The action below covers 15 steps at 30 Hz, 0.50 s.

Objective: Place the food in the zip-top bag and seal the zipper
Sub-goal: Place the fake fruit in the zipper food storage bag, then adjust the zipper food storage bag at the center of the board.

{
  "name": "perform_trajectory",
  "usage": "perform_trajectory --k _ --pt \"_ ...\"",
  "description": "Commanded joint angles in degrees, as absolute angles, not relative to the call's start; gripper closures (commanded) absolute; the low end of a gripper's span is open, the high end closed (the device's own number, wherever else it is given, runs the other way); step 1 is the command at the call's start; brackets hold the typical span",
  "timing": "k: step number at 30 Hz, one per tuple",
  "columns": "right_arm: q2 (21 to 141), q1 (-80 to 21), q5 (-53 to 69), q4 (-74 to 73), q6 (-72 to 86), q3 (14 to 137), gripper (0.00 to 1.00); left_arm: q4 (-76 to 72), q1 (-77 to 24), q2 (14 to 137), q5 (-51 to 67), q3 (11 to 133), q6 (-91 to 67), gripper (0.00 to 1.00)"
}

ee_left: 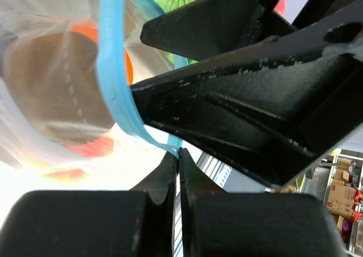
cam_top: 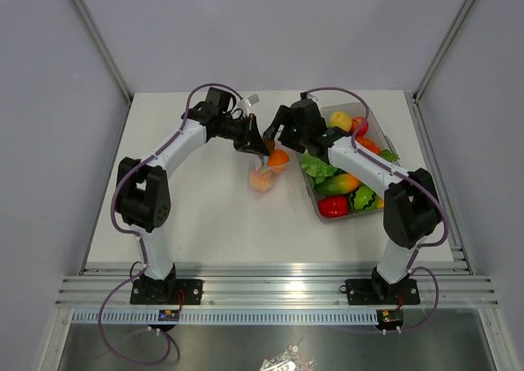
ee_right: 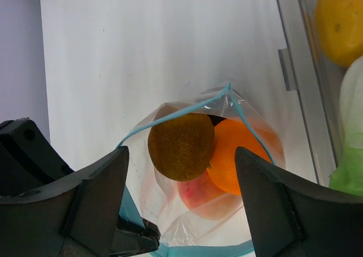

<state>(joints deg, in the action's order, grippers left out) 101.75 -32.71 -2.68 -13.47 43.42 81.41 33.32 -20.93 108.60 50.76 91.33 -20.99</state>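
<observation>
Filling the ground beneath both arms, the smooth white table (cam_top: 205,223) carries a rigid clear rectangular tray (ee_right: 290,70) just to the right of the right pincer (ee_right: 180,155). Ruffled green lettuce (cam_top: 318,170) and a glossy yellow fruit (ee_right: 340,24) lie in the tray. Directly under that pincer's widely spread, empty fingers is the zip-top bag (ee_right: 164,211), thin floppy clear film with its mouth gaping upward. Inside it lie a round glossy orange (ee_right: 238,160), a brown, finely speckled oval kiwi (ee_right: 181,146) touching it, and a pink peach (ee_right: 195,194) beneath both. The left pincer (ee_left: 178,155) is pressed together on the light blue zipper (ee_left: 110,70), pinching the strip at one end of the mouth, with the bag just beyond its tips. The right pincer's black fingers stand close beside that held edge.
</observation>
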Motion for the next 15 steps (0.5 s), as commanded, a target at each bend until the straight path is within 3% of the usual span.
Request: perform_trajectory --k 1,5,7,15 --pt "96.26 -33.14 -6.31 -14.58 42.63 81.74 0.19 31.38 -20.39 105.47 53.35 91.23 -21.45 1.0" --pt "93.08 -30.42 -9.58 -18.1 40.53 79.37 0.4 30.85 -20.13 104.86 53.53 90.44 -21.62 1.0" --pt "93.43 -28.84 -8.62 -20.63 39.03 79.36 0.45 30.94 -19.95 104.77 53.7 90.27 -21.36 1.0" --pt "98.26 -27.6 -0.63 -28.57 23.3 84.03 0.4 31.11 -19.34 104.59 53.96 90.0 -20.92 1.0"
